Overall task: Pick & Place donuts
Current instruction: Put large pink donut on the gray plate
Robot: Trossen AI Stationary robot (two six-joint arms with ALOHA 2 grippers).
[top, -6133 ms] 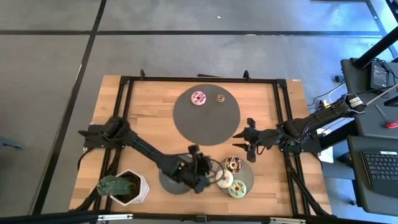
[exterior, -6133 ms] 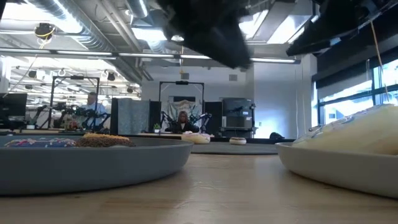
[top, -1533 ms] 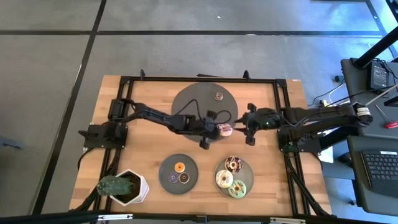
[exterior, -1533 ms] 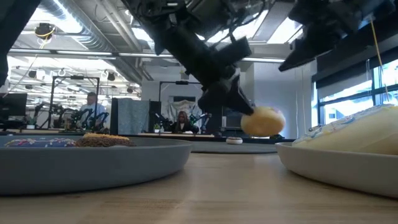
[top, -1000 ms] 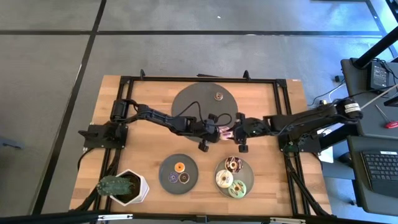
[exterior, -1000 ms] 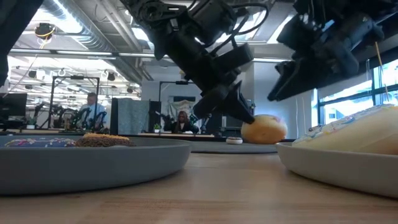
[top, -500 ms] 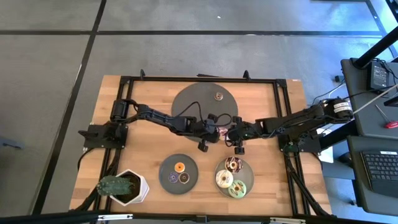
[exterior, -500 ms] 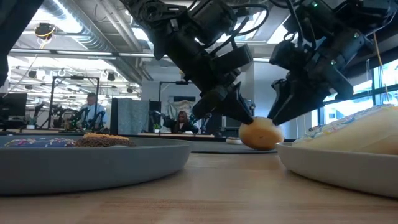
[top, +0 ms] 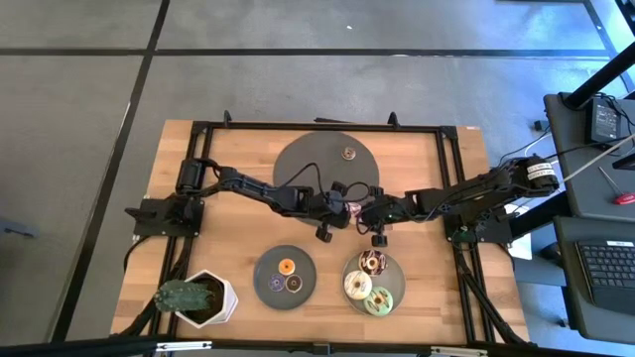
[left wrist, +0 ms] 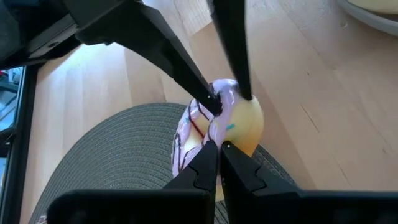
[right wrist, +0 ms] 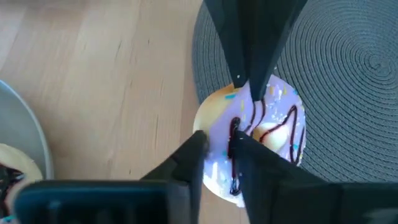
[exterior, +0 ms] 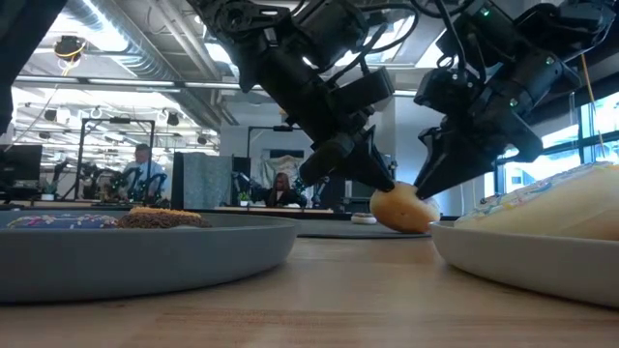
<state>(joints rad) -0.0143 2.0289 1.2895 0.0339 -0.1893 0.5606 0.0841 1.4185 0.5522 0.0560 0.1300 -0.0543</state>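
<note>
We see both grippers gripping one pink donut (right wrist: 252, 140) at the near edge of the big round mat (top: 303, 169).

Our left gripper (left wrist: 219, 148) pinches the donut's rim with fingers nearly closed; our right gripper (right wrist: 216, 149) clamps the same ring from the opposite side, jaws narrow around it. The donut hangs tilted between them, just above the wooden table (exterior: 319, 290). Its icing is pale pink with dark chocolate squiggles and tiny coloured sprinkles over a yellow base.
</note>
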